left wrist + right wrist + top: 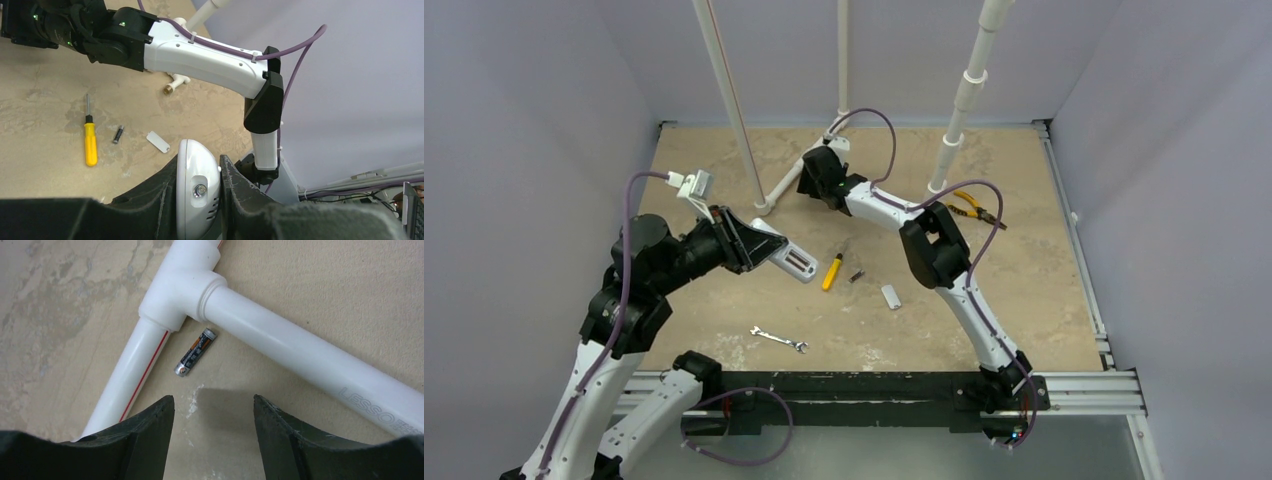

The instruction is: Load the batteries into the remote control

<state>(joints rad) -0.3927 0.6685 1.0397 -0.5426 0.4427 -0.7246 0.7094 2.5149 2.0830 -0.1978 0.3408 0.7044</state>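
battery tucked in pipe corner, right end effector open nearby.

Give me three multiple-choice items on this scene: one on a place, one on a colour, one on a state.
1. The battery near the right gripper lies: A in the angle between the white pipes; B in a box; C on a plate.
2. The screwdriver handle is: A red; B yellow; C blue.
3. The left gripper is: A open and empty; B shut on the remote control; C out of view.
Answers: 1 A, two pipes meet at a joint beside it; 2 B, plainly yellow; 3 B, it clamps the white body.
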